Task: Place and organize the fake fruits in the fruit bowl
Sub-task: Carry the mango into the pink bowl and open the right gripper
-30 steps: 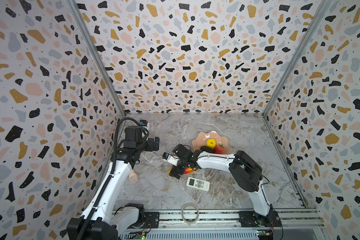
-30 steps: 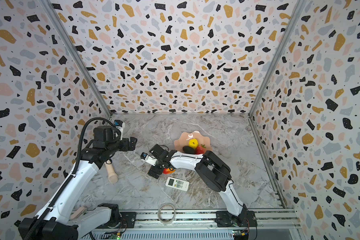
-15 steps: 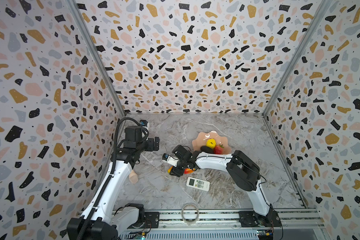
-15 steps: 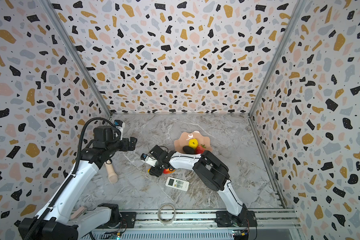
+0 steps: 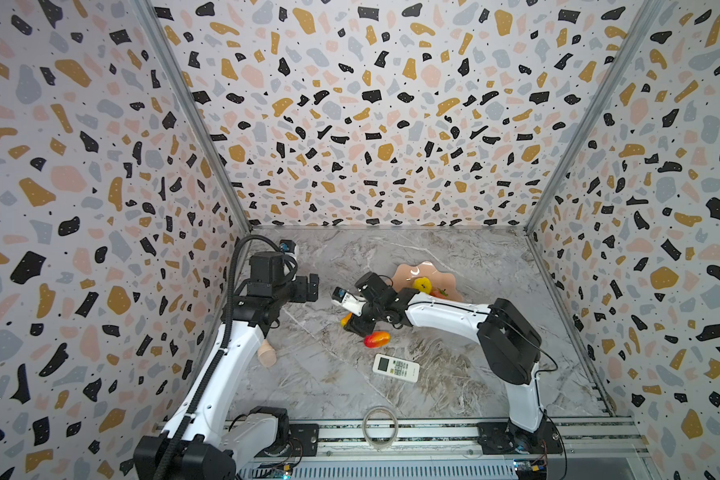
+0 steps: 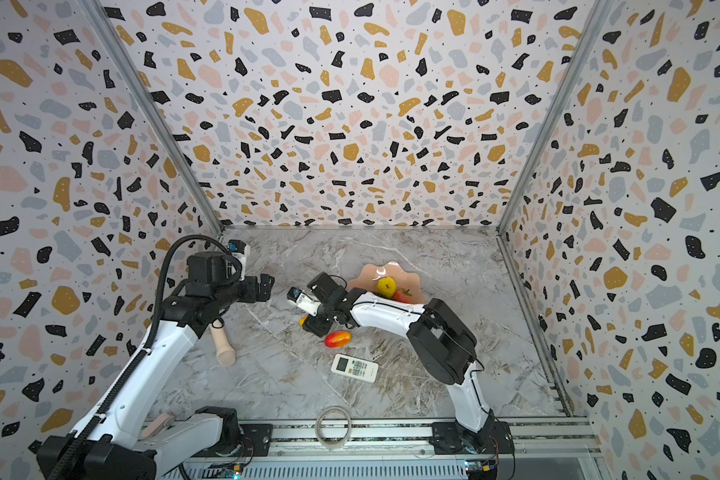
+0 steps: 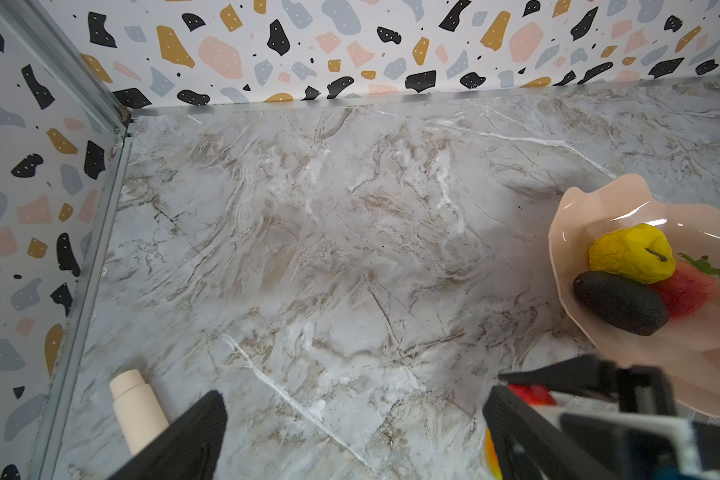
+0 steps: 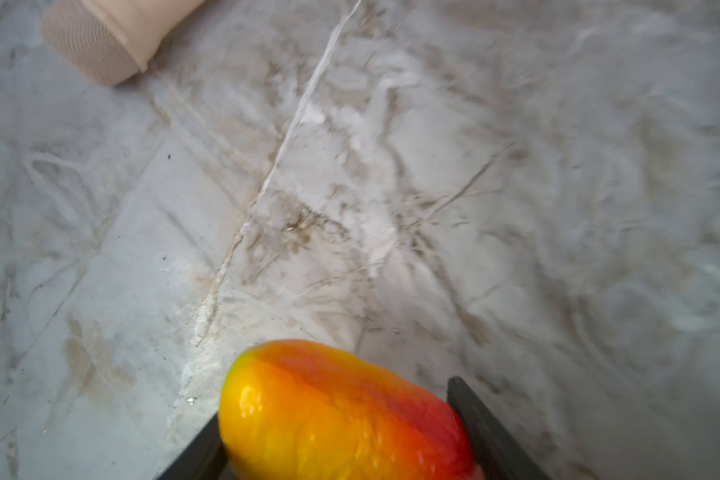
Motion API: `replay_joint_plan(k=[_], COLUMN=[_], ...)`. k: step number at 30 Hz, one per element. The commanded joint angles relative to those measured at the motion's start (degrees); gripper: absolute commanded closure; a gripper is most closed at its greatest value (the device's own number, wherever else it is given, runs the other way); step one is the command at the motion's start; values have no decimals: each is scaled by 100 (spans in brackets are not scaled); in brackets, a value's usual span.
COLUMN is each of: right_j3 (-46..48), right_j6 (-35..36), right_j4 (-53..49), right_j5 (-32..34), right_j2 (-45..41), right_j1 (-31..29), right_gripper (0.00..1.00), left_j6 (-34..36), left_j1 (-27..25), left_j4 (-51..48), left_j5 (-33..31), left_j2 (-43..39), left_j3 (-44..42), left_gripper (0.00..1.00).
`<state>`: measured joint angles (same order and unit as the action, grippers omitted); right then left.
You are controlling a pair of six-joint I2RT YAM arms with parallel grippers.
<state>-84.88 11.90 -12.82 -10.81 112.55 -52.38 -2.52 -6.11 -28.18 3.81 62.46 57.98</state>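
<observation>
Terrazzo-patterned walls (image 5: 350, 124) enclose a grey marble table (image 5: 454, 374). Well left of the fruit bowl (image 5: 408, 272), the left gripper (image 7: 354, 399) hangs with its fingers spread and empty. Nearer the bowl, the right gripper (image 8: 333, 401) clamps one mango (image 8: 329, 432). A second mango (image 5: 377, 338) lies on the marble just beside it. In the bowl sit the yellow fruit (image 7: 628, 253), the dark oval (image 7: 620, 303) and the strawberry (image 7: 686, 291).

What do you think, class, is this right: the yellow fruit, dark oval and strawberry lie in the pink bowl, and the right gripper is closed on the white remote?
One slip. The right gripper is closed on a mango, not the white remote, as the right wrist view shows. The yellow fruit, dark oval and strawberry do lie in the pink bowl.
</observation>
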Motion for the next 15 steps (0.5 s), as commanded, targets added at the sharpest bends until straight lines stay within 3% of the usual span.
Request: replay_joint_plan(k=[1, 10, 15], right_j3=[96, 137, -130], right_j6=[251, 927, 1233], right_j4=[-181, -278, -455], right_j5=[263, 650, 843], right_j2=[-433, -465, -199], right_j1=[422, 1611, 1892], right_gripper=[53, 52, 51], left_j6=[42, 46, 44], left_j1=[22, 22, 22], left_j4=[199, 182, 178], left_j5=[-12, -17, -14], left_j2=[-109, -15, -14], left_j3=[-67, -32, -29], left_gripper=[0, 0, 0])
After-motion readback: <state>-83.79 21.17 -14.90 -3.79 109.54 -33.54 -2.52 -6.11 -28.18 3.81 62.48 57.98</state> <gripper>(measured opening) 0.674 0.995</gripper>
